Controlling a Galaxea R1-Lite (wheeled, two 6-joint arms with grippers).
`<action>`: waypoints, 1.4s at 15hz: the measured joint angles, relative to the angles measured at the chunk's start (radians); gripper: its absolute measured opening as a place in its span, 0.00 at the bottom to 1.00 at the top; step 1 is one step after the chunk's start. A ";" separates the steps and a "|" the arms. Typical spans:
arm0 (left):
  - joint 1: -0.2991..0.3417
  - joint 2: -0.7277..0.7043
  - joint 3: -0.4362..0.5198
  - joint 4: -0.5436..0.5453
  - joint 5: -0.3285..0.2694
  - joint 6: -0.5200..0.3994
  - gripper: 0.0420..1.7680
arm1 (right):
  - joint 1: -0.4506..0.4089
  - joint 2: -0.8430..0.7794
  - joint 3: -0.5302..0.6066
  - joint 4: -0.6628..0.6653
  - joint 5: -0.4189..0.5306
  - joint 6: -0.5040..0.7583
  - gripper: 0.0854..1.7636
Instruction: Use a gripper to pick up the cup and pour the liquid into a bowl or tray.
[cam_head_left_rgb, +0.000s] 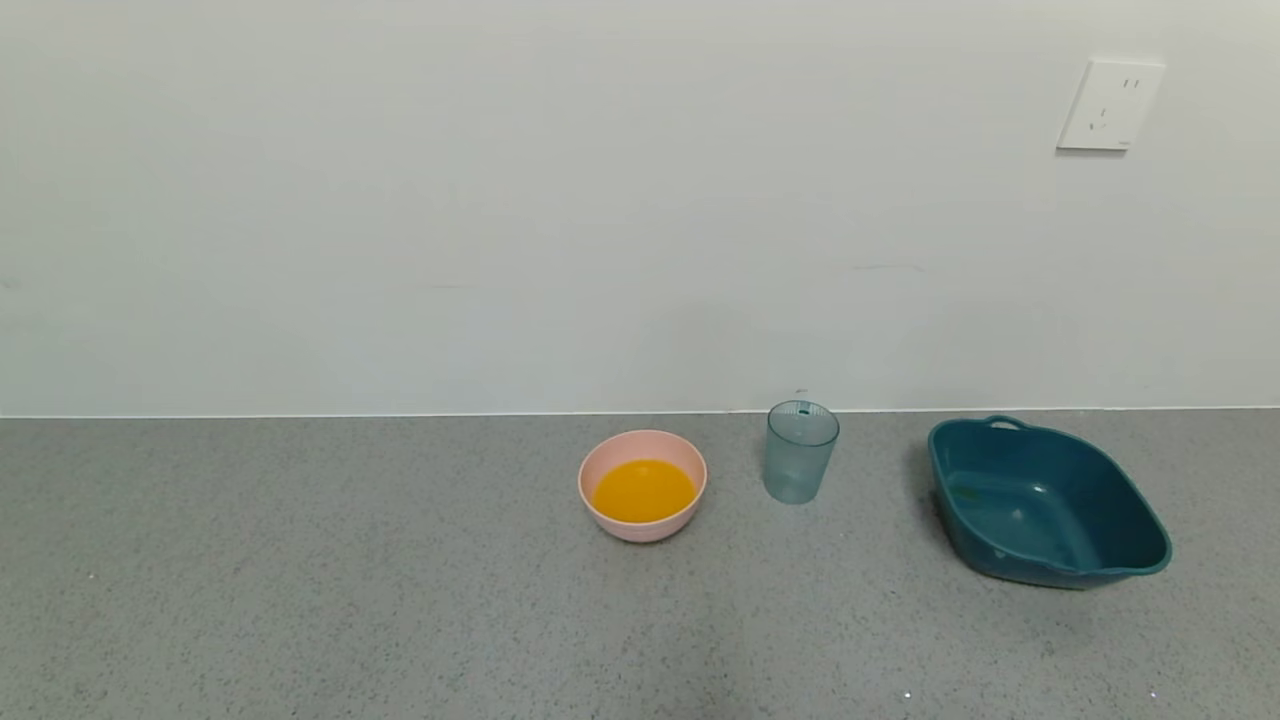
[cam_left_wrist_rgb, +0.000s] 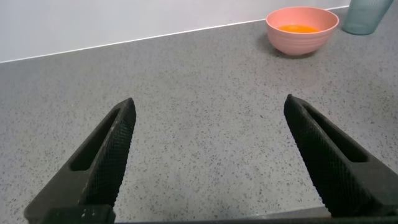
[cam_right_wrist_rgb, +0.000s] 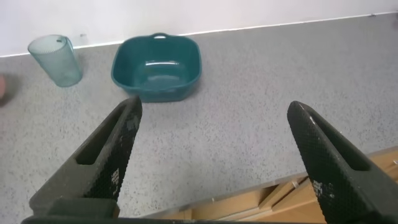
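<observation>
Both grippers, left gripper (cam_left_wrist_rgb: 208, 162) and right gripper (cam_right_wrist_rgb: 214, 165), hover spread wide, holding nothing.
Cup (cam_head_left_rgb: 800, 451) stands upright just right of the bowl (cam_head_left_rgb: 642, 485); likely empty, light, slick, so grasp mid-wall.

We see a grey speckled countertop (cam_head_left_rgb: 300, 580) carrying three things in a row: a pink bowl (cam_head_left_rgb: 642, 486) of orange liquid (cam_head_left_rgb: 643, 490), an upright translucent cup (cam_head_left_rgb: 800, 452), and a teal tray (cam_head_left_rgb: 1045, 502), all well ahead of both grippers.
</observation>
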 joint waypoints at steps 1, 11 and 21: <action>0.000 0.000 0.000 0.000 0.000 0.000 0.97 | 0.002 -0.007 0.003 0.000 -0.003 0.001 0.96; 0.000 0.000 0.000 0.000 0.000 0.000 0.97 | 0.052 -0.140 0.213 -0.130 -0.006 0.002 0.96; 0.000 0.000 0.000 0.000 0.000 0.000 0.97 | 0.048 -0.258 0.608 -0.605 0.100 -0.076 0.96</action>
